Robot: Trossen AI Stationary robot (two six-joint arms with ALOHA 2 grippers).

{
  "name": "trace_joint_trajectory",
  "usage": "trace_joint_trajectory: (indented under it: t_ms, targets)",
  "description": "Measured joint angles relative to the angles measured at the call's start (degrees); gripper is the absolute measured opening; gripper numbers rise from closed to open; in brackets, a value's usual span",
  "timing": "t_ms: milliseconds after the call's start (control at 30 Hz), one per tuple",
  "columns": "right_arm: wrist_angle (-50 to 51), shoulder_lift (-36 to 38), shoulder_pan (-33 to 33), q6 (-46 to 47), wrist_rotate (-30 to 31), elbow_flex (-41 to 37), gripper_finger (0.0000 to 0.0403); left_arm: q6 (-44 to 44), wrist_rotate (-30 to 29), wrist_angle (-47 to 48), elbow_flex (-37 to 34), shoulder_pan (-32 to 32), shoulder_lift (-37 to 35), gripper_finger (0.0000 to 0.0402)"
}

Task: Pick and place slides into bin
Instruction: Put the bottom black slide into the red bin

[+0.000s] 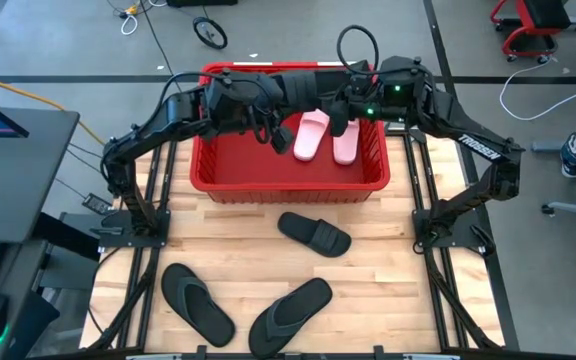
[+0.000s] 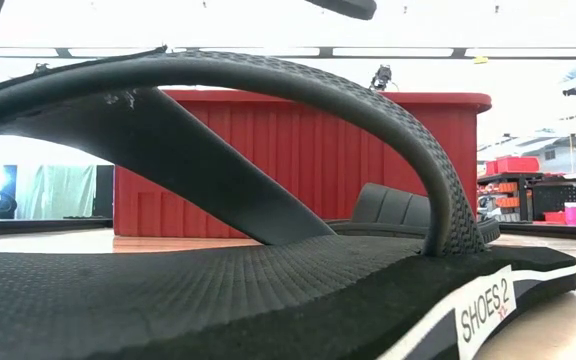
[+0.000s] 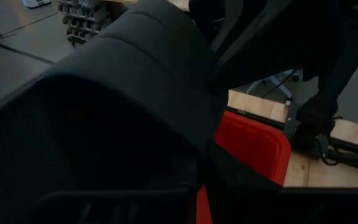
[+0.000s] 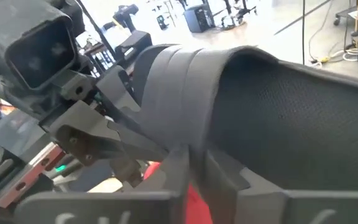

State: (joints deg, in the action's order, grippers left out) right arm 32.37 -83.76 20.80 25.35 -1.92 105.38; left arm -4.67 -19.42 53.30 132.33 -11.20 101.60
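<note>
Three black sandals lie on the wooden table before the red bin.
Both arms reach over it; left gripper and right gripper clamp one black slide.

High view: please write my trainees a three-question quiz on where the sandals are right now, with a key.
1. Count: how many pink slides lie inside the red bin?
2. True or false: both black flip-flops are already in the bin.
3. The black slide on the table lies: A) between the bin and the flip-flops; B) inside the bin; C) on the floor.
Key: 1) two; 2) false, they lie on the table; 3) A.
</note>
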Motion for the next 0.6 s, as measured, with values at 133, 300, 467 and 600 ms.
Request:
trace_joint_trajectory:
  t_ms: [133, 300, 467, 600]
  targets:
    - [2.85, 0.00, 0.05, -2.04, 0.21, 0.00, 0.0095, 0.40, -0.07, 0.80, 0.00, -0.33, -0.02, 0.0013]
    - [10.31, 0.19, 0.07, -5.32, 5.21, 0.00, 0.0146, 1.65, -0.17, 4.11, 0.00, -2.41, -0.56, 0.0011]
    - [16.96, 1.17, 0.07, -5.89, 7.63, 0.00, 0.0174, 3.43, 0.17, 19.71, 0.07, -9.15, -0.57, 0.0011]
    - [18.59, 1.24, -0.09, -6.02, 7.64, 0.00, 0.0179, 8.77, 6.95, 31.04, 0.09, -16.69, 0.67, 0.0011]
